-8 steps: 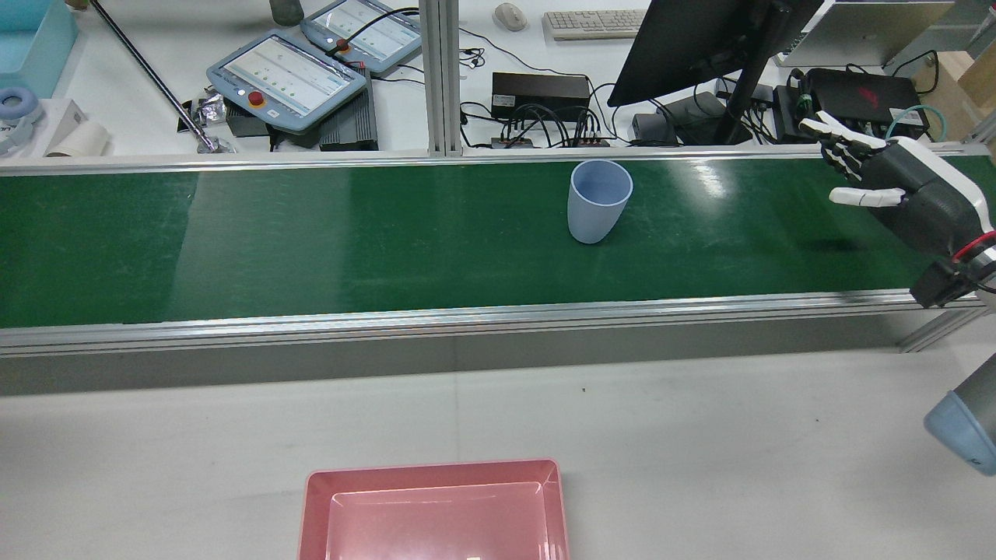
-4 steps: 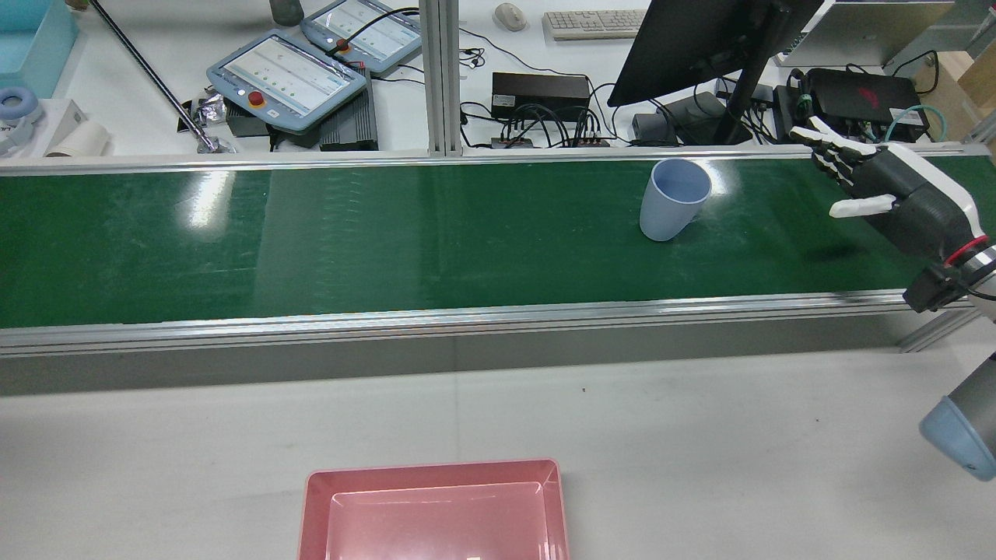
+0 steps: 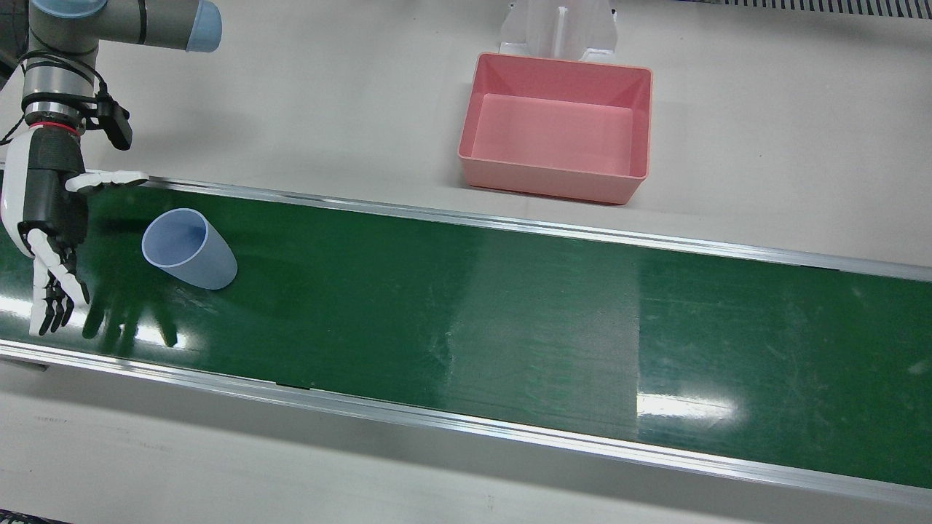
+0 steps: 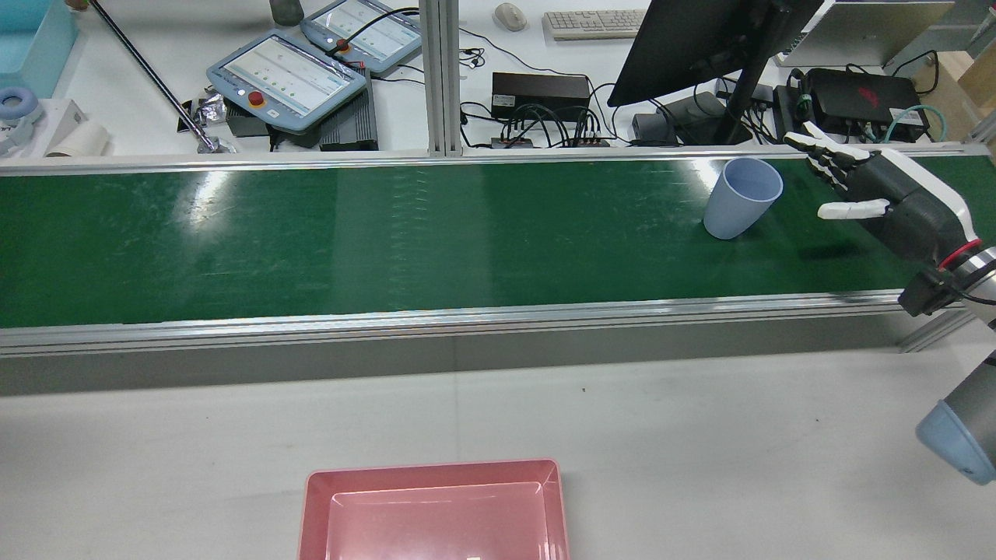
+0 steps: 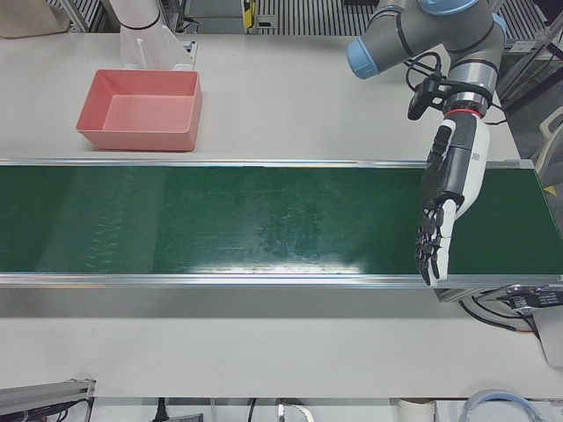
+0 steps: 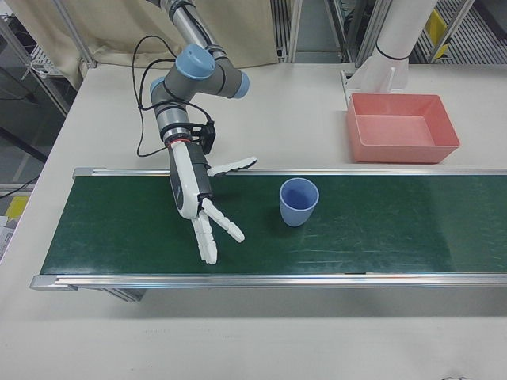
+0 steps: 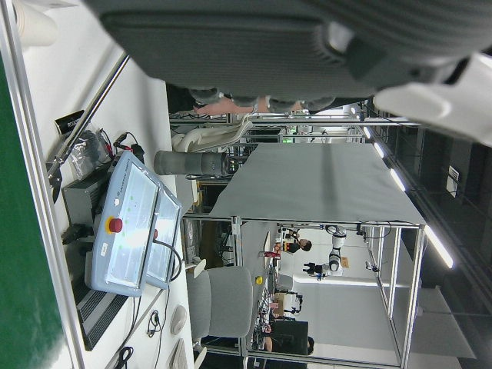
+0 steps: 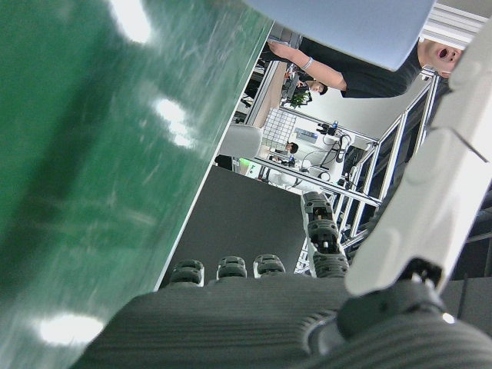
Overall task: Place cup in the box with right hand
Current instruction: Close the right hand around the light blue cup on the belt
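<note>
A light blue cup (image 3: 191,249) stands upright on the green conveyor belt (image 3: 510,306), also in the rear view (image 4: 741,198) and right-front view (image 6: 299,202). My right hand (image 4: 879,194) is open, fingers spread, just above the belt, a short gap from the cup on its right in the rear view; it also shows in the front view (image 3: 47,218) and right-front view (image 6: 198,202). The pink box (image 3: 546,178) sits empty on the white table beside the belt. My left hand (image 5: 444,211) hangs open and empty over the belt's other end.
The belt has raised aluminium rails (image 4: 467,317) along both sides. Beyond the far rail in the rear view are teach pendants (image 4: 288,74), cables and a monitor (image 4: 700,39). White table (image 4: 700,420) lies between belt and box (image 4: 436,472).
The cup has travelled along the belt to the right in the rear view, closing most of the gap to my right hand. The right hand shifted slightly toward it.
</note>
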